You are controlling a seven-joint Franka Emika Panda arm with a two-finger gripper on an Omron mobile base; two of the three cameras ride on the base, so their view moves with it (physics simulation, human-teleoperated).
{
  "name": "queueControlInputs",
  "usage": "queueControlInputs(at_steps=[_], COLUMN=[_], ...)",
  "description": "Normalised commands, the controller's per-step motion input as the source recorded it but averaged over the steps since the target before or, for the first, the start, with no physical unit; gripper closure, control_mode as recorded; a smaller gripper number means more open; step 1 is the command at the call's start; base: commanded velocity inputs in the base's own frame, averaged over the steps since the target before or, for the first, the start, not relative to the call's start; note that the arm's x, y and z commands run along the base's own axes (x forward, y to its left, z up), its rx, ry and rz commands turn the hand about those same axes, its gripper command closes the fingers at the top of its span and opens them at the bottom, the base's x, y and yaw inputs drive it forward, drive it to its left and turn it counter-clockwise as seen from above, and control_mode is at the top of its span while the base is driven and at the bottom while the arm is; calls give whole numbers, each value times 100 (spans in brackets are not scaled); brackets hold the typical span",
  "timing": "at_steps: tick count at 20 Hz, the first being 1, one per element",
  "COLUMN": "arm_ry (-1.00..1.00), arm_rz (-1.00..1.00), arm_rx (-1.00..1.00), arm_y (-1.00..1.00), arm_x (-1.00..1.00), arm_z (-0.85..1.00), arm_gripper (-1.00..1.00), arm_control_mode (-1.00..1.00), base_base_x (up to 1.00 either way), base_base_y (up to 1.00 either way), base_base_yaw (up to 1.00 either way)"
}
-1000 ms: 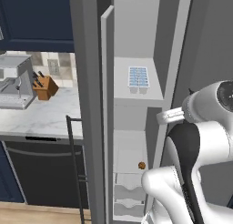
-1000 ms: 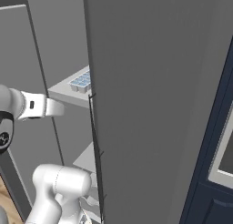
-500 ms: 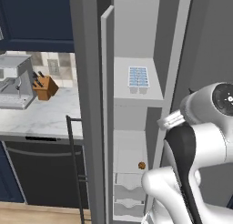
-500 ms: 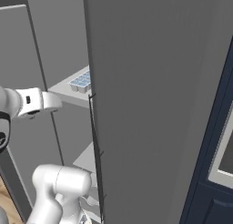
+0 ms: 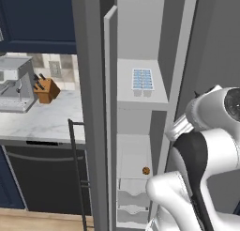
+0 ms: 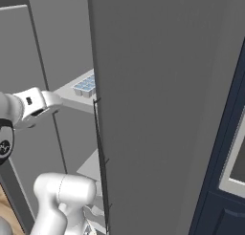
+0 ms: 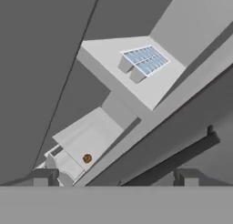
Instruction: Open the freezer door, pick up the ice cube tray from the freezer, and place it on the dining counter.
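Ice cube tray (image 5: 142, 79): small white tray with two rows of pale blue cubes, lying flat on the upper shelf (image 5: 140, 91) of the freezer (image 5: 140, 112), toward the shelf's front right. Left of the tray: knife block (image 5: 45, 89) on the marble worktop (image 5: 42, 119), well apart; then the freezer door (image 5: 91, 108), swung open and seen edge-on, its black bar handle (image 5: 77, 169) low beside it. Below the tray: a second shelf carrying a small round brown item (image 5: 146, 170), with drawers (image 5: 132, 199) beneath. Right of the tray: gripper (image 7: 116, 177), outside the freezer, fingers (image 7: 45, 176) spread fully apart and holding nothing. Step in hand, by judgement: reach for the tray. Recommended handling: enter level above the shelf, clear of the right wall, straddle the tray's narrow width, close, then lift straight before withdrawing so the cubes stay seated.
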Motion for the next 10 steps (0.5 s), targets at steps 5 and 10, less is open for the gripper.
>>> queueControlInputs(at_steps=[5, 10], arm_ry=[0, 0], arm_rz=[15, 2], arm_rx=[-12, -17], arm_y=[24, 38], arm_x=[0, 2], arm_z=[0, 0], arm_gripper=[-100, -100], arm_control_mode=[-100, -100], base_base_x=[0, 0], base_base_y=[0, 0], base_base_yaw=[0, 0])
